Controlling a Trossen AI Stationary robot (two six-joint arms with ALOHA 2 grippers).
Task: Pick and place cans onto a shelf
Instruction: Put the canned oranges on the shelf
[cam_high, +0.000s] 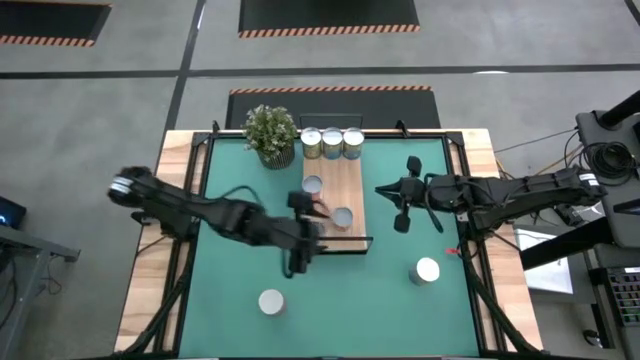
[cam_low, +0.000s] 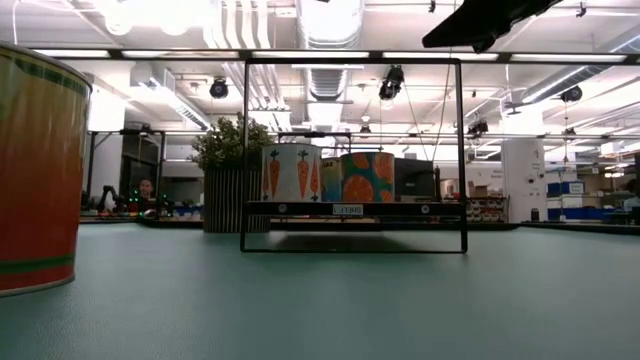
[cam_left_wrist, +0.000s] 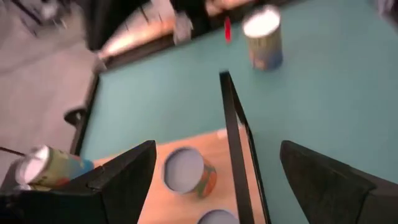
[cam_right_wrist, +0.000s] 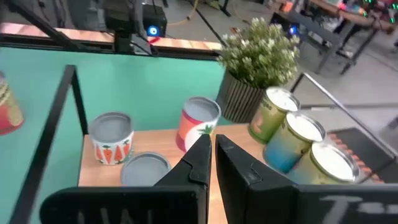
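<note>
green mat (cam_high: 400, 300) holds two cans, shelf (cam_high: 350, 190) six; left gripper (cam_high: 312, 222) spread, right gripper (cam_high: 382, 190) pinched together.

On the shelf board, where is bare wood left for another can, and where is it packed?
The shelf is bare along its right strip, between the far row of three cans and the near can. The far edge beside the plant is packed, and the left gripper crowds the near-left corner.
</note>
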